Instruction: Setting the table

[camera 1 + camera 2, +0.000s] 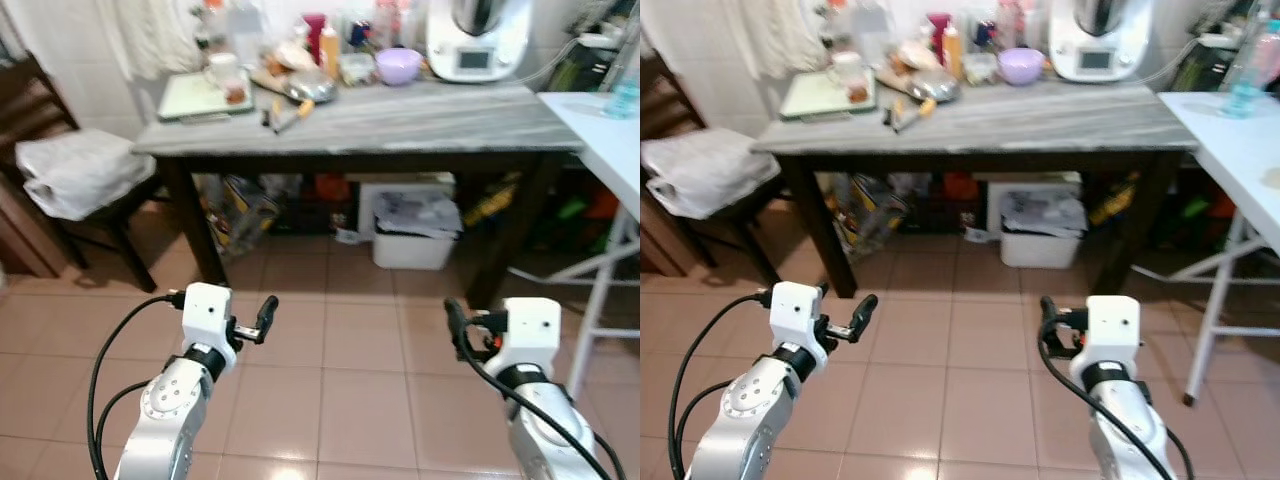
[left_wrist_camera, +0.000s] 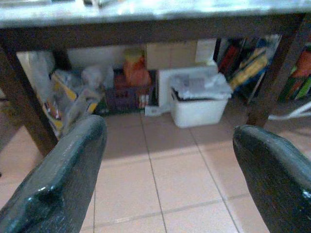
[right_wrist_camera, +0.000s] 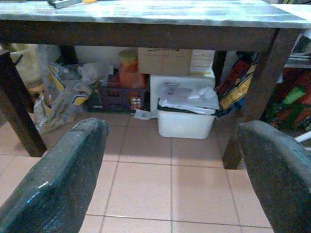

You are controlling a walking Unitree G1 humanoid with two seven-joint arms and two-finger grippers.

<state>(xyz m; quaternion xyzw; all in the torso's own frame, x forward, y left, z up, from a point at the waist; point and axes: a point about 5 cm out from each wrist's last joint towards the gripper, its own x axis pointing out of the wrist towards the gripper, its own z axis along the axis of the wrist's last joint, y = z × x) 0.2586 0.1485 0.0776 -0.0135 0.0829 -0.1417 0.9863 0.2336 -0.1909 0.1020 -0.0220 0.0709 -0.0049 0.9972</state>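
A dark-legged table with a grey marbled top (image 1: 420, 122) stands ahead. Along its back sit a pale green tray (image 1: 190, 98) with a cup (image 1: 223, 71), a metal bowl (image 1: 311, 90), a purple bowl (image 1: 398, 65), several bottles and a white kitchen machine (image 1: 478, 40). A few utensils (image 1: 284, 116) lie near the front edge. My left gripper (image 1: 263, 318) and right gripper (image 1: 455, 322) hover just above table-top height, short of the table. In the wrist views both the left gripper (image 2: 167, 160) and the right gripper (image 3: 170, 160) are open and hold nothing.
A dark chair with a white plastic bag stands at the left. Under the table are a white bin (image 1: 414, 232), bags (image 1: 240, 212) and boxes. A white folding table (image 1: 610, 140) with a blue bottle (image 1: 1247, 68) stands at the right. Tiled floor (image 1: 340, 350) lies between me and the table.
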